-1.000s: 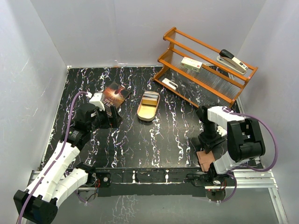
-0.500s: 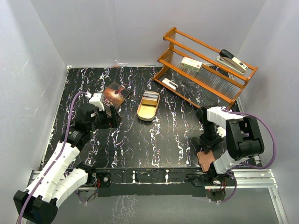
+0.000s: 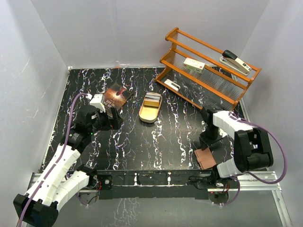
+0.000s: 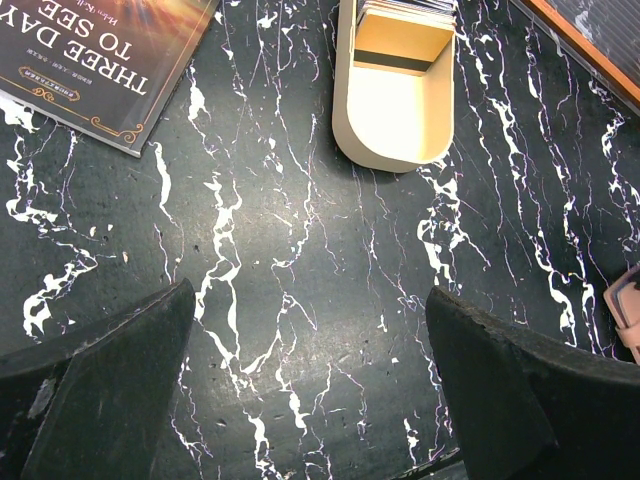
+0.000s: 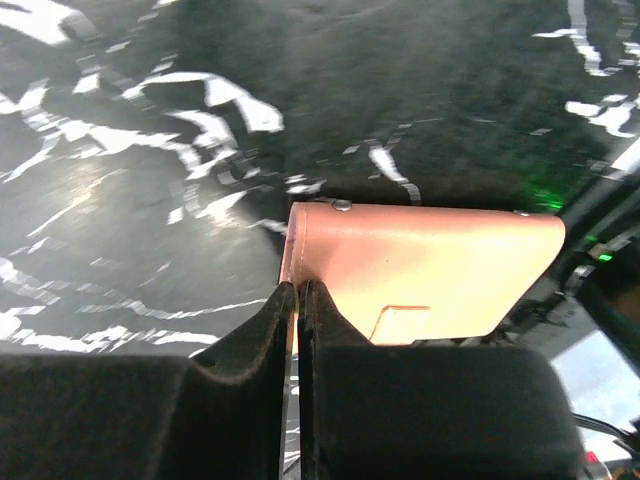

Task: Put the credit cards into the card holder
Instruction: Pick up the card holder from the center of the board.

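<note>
The card holder (image 3: 206, 158) lies at about 5 o'clock on the bench (image 3: 142, 142), close to the near rim and just beside the right arm's base. The right end effector (image 5: 297, 290) meets it at its 12 o'clock edge with its 2 fingers (image 5: 245, 360) pressed together. A pale sliver between them runs on from the holder's edge, so it seems to pinch 1 thin leaf there. The credit cards (image 4: 402, 40) are well apart, toward 10 o'clock from the holder, stacked in the far end of a tan tin (image 4: 395, 130). The left end effector (image 4: 310, 300) hovers at 8 o'clock of that tin, spread wide and empty, with a book (image 3: 116, 96) near it. The step in hand looks like dragging the holder toward the middle of the bench. It should go best if the pinch stays on that single leaf and slides slowly, drawing the holder toward 11 o'clock, away from the rim.
</note>
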Robot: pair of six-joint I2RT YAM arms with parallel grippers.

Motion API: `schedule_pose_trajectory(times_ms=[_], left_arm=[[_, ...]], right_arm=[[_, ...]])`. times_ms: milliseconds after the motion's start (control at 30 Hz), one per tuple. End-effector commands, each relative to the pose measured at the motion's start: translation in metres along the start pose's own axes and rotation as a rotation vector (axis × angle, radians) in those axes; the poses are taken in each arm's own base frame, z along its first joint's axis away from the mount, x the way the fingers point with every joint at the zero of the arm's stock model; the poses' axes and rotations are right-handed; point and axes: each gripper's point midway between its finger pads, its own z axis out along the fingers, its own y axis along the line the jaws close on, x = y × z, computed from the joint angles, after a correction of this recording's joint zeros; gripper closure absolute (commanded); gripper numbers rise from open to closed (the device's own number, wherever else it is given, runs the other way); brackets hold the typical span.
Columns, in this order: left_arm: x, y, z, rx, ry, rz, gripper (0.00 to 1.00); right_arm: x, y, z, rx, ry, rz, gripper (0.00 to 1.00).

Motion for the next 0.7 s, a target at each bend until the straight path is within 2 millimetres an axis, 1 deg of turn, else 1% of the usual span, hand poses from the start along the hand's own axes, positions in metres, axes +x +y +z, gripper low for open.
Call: schedule_pose_trajectory(times_ms=[0,133,267,367,433,567,667], left_arm=[[-0.015,-0.002,-0.006,0.001,-0.037,0.013,0.01],[-0.014,-0.001,-0.005,-0.003,-0.032,0.012,0.02],[-0.013,-0.001,-0.004,-0.004,-0.030,0.009,0.02],[-0.013,-0.004,-0.003,0.009,-0.028,0.008,0.02],[-0.015,-0.011,-0.005,0.052,-0.039,0.012,0.02],[-0.013,-0.037,-0.008,0.223,-0.084,0.044,0.02],[-0.011,-0.052,-0.013,0.332,-0.117,0.100,0.03]], right_arm=[[0.002,0.049,-0.023,-0.274,-0.008,-0.078,1.00],[0.007,0.068,-0.039,-0.387,-0.036,-0.167,1.00],[0.024,0.086,-0.054,-0.512,-0.043,-0.289,1.00],[0.040,0.096,-0.066,-0.595,-0.058,-0.419,1.00],[0.048,0.099,-0.073,-0.633,-0.081,-0.496,1.00],[0.075,0.101,-0.095,-0.777,-0.075,-0.691,1.00],[0.092,0.093,-0.115,-0.895,-0.062,-0.828,1.00]])
